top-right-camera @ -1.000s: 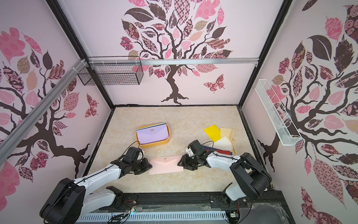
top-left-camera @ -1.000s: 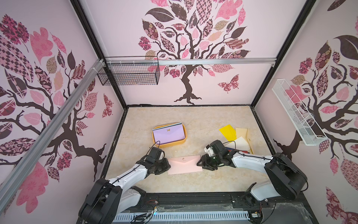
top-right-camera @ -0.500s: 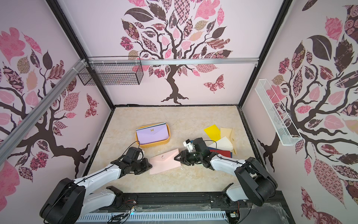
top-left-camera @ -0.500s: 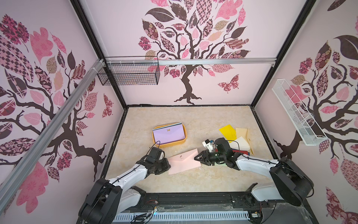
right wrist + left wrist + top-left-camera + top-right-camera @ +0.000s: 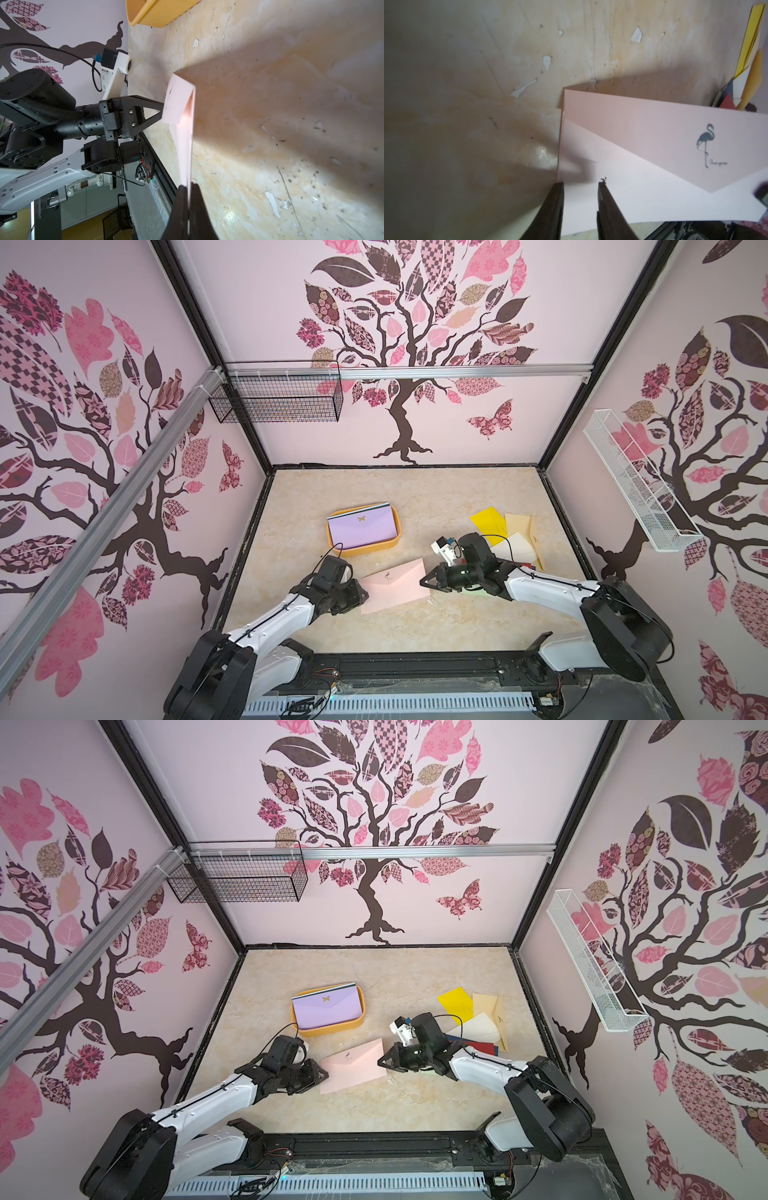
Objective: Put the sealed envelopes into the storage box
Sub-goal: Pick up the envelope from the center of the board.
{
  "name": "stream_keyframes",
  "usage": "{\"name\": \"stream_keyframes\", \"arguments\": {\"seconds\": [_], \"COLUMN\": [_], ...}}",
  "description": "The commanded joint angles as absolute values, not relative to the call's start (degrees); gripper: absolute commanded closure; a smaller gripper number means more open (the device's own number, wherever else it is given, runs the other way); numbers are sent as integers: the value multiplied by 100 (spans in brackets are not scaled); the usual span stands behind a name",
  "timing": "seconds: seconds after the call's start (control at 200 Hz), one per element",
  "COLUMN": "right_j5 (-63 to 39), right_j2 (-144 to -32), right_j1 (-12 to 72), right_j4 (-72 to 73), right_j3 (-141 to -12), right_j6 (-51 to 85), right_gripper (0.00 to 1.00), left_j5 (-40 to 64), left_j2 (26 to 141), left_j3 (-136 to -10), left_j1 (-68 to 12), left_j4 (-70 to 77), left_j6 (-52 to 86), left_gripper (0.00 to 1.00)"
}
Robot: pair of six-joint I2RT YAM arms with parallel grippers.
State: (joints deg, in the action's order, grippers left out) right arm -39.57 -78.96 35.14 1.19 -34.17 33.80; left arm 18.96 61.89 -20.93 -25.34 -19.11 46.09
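A pink envelope (image 5: 395, 587) with a flamingo emblem hangs just above the table between my two arms. My right gripper (image 5: 188, 187) is shut on its right edge, as both top views show (image 5: 381, 1061). My left gripper (image 5: 580, 184) is open, and its fingers straddle the envelope's left end (image 5: 361, 595) without pinching it. The orange storage box (image 5: 397, 531) sits behind the pink envelope, with a lilac envelope (image 5: 361, 526) on top inside it. More envelopes lie in a loose pile at the right, among them yellow (image 5: 488, 520), tan (image 5: 519, 522) and cream (image 5: 515, 547). My right arm partly covers this pile.
A black wire basket (image 5: 278, 398) hangs on the back wall at the left. On the right wall is a white wire basket (image 5: 636, 485). Patterned walls close in the marble table (image 5: 415, 497) on three sides, and a black rail runs along its front edge.
My right gripper has closed on the pink envelope's right edge and lifted that end up off the table. My left gripper has opened and let go of the left end.
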Motion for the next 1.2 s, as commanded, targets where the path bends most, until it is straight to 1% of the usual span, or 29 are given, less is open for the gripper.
{"name": "stream_keyframes", "arguments": {"seconds": [0.0, 0.06, 0.175, 0.22, 0.245, 0.32, 0.4, 0.425, 0.505, 0.545, 0.565, 0.595, 0.705, 0.74, 0.86, 0.965, 1.055, 1.195], "right_j5": [-3820, -3989, -4128, -4128, -4132, -4244, -4488, -4559, -4717, -4786, -4805, -4824, -4946, -4973, -5068, -5114, -5093, -5075], "right_j2": [-7458, -7170, -6647, -6458, -6374, -6138, -5944, -5886, -5707, -5628, -5600, -5560, -5549, -5559, -5586, -5573, -5526, -5416], "right_j1": [3475, 3478, 3486, 3484, 3485, 3485, 3488, 3488, 3487, 3489, 3485, 3483, 3486, 3489, 3535, 3707, 3764, 3772], "right_j4": [-489, -531, -792, -894, -920, -867, -720, -635, -450, -466, -485, -541, -977, -1114, -1210, -1251, -1283, -1288], "right_j3": [-3667, -3682, -3796, -3846, -3859, -3884, -3881, -3862, -3805, -3827, -3853, -3900, -4173, -4266, -4333, -4289, -4267, -4234], "right_j6": [2368, 2077, 1622, 1488, 1439, 1321, 1160, 1117, 889, 714, 628, 503, -12, -149, -346, -478, -522, -520], "right_gripper": [100, 100, 100, 100, 100, 100, 100, 100, 100, 100, 100, 100, 100, 100, 100, 100, 100, 100], "left_j5": [1931, 1956, 1871, 1819, 1790, 1838, 1723, 1804, 2410, 2003, 1971, 2210, 3230, 3381, 3046, 2748, 2497, 2927], "left_j2": [5659, 5296, 4627, 4408, 4325, 4253, 4481, 4636, 5287, 5564, 5690, 5856, 6398, 6510, 6672, 6752, 6838, 6683], "left_j3": [-2372, -2702, -3565, -3939, -4182, -4890, -5721, -5989, -6949, -7335, -7478, -7628, -8016, -8147, -8548, -8635, -8626, -8216], "left_j1": [-2550, -2555, -2551, -2541, -2535, -2524, -2522, -2522, -2547, -2842, -2986, -3098, -3122, -3122, -3119, -3126, -3127, -3120], "left_j4": [-2677, -3080, -3938, -4208, -4356, -4722, -5031, -5105, -5670, -5818, -5856, -5895, -6030, -6219, -6984, -7283, -7556, -7548], "left_j6": [4649, 4572, 4255, 4094, 3904, 3066, 1929, 1564, 354, 87, -74, -337, -894, -1183, -1980, -2646, -2754, -2859], "left_gripper": [58, 54, 50, 46, 43, 37, 28, 26, 26, 26, 26, 26, 26, 27, 25, 26, 27, 29]}}
